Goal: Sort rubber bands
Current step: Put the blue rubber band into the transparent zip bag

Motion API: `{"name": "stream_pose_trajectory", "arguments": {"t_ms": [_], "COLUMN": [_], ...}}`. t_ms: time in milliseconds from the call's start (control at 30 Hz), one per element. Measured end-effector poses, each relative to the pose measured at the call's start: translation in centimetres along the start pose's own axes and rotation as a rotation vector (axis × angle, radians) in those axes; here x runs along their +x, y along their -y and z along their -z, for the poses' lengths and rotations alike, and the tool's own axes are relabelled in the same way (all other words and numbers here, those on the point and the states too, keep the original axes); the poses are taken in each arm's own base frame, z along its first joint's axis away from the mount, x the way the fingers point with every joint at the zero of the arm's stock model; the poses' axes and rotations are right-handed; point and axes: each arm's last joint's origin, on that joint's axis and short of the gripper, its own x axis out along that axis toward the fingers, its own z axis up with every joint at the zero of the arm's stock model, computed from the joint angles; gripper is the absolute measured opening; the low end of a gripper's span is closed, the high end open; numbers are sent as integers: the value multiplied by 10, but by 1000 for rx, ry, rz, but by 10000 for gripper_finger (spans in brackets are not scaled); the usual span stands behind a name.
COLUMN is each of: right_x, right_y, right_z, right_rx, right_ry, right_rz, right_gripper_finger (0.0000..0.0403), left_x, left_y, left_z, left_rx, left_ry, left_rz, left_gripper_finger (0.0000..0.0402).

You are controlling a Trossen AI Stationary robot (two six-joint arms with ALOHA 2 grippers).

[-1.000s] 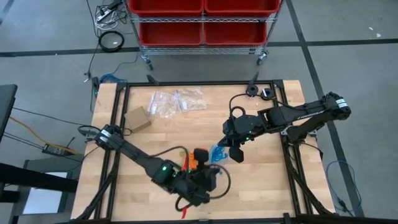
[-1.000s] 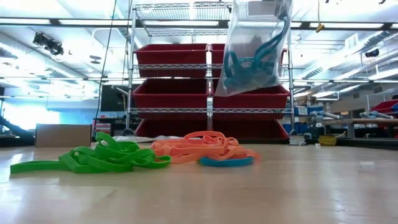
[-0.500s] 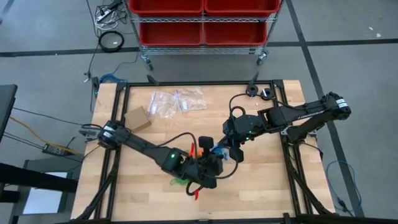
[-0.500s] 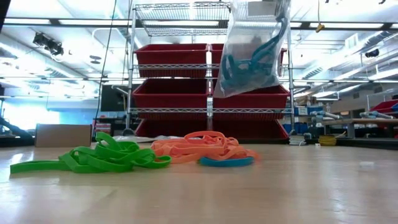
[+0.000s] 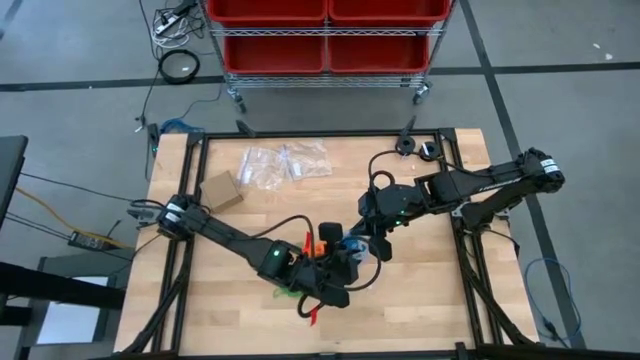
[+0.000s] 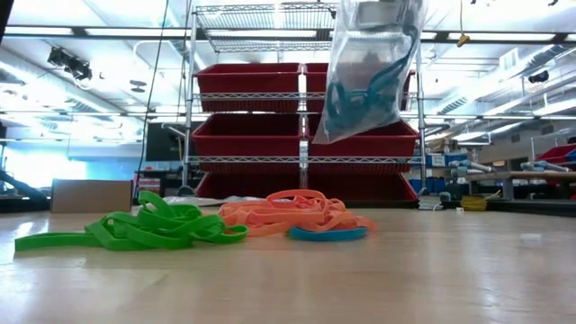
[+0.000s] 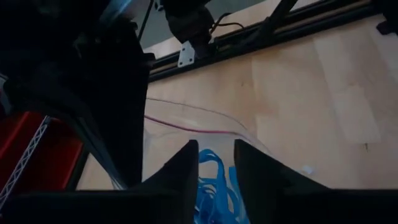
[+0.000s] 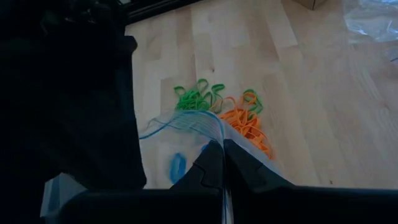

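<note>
Green (image 6: 135, 229), orange (image 6: 288, 214) rubber bands clumped, blue bagged (image 6: 360, 85)

A grey floor (image 5: 80, 40) crossed by dark lines surrounds the pale wood tabletop (image 5: 420, 290). Behind it stands a wire rack (image 6: 193, 108) on casters holding red bins (image 6: 247, 88). Cables (image 5: 170, 30) lie coiled on the floor. Ceiling lights glow bright across the room, and a brown box (image 6: 92, 195) sits at the far edge.

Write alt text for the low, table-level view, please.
A clear plastic bag holding blue rubber bands hangs above a wooden table. Below lie a green pile, an orange pile and one blue band; red bins stand behind.
</note>
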Motion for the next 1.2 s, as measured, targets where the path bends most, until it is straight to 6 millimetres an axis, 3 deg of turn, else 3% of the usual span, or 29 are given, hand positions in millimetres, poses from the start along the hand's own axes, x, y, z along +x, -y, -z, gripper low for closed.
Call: {"name": "stream_pose_trajectory", "arguments": {"t_ms": [267,400,567,733,867,1033,1200], "right_x": [0,0,0,0,-1,-9,-21], "right_y": [0,2,3,11,20,27,30], "right_z": [1,4,3,0,-4,-9,-12], "right_rx": [0,-1,-1,15,36,51,53], "right_ry": [-11,-37,-27,-5,9,50,89], "right_rz": [5,16,46,101,127,131,113], "right_gripper_finger": [0,0,0,0,0,0,0], "left_x": [-22,-43,-54,-45,-26,3,27], "left_y": [14,39,77,105,118,116,102], "left_z": [-7,1,28,61,97,136,161], "left_rx": [-25,-13,-30,-116,-163,-243,-238], "left_ry": [22,6,-29,-14,-36,-81,-117], "left_rz": [61,142,197,218,244,330,290], "left_gripper_finger": [153,150,147,147,147,147,147]}}
